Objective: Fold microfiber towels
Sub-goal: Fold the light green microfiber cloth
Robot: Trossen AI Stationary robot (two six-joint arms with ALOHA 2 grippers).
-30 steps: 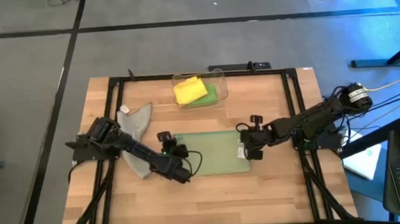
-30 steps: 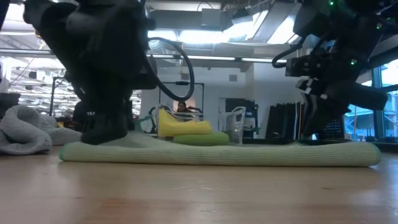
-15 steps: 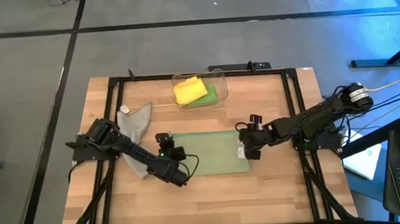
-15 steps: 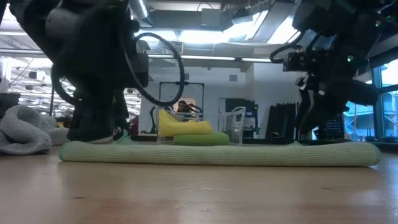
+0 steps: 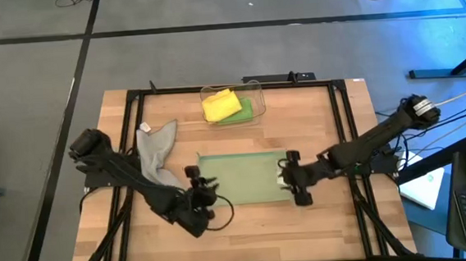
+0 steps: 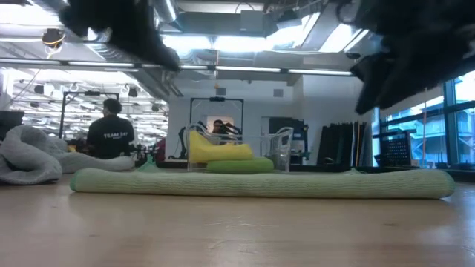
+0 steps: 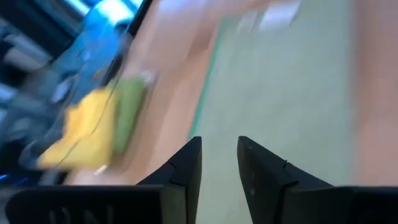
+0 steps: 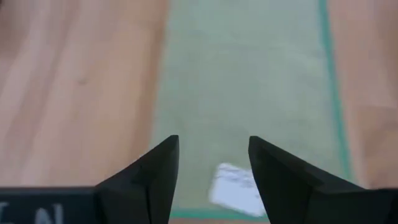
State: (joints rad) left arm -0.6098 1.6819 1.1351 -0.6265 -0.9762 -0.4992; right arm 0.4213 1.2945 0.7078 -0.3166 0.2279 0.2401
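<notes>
Pale wooden planks make up the table [image 5: 248,224], edged by a black metal frame [image 5: 132,95], with grey floor around it. From the low view both arms show only as dark blurs along the upper edge, so little of them can be made out there; a person sits far back in the room, facing away.

Near the table's middle lies the pale sage green towel [image 5: 240,178], a flat, soft rectangle with a darker green hem and a small white label [image 8: 235,185] at one end. The left gripper [image 5: 193,176] hangs over its left edge, fingers [image 7: 184,168] slightly apart and holding nothing. The right gripper [image 5: 289,174] hovers over the right edge, fingers [image 8: 158,163] parted wider and empty.

A grey towel [image 5: 155,148] lies crumpled beside the left arm, partly hidden beneath it. At the far edge a wire basket holds the folded yellow towel [image 5: 220,104] atop the bright green towel [image 5: 246,110], which mostly hides under it.
</notes>
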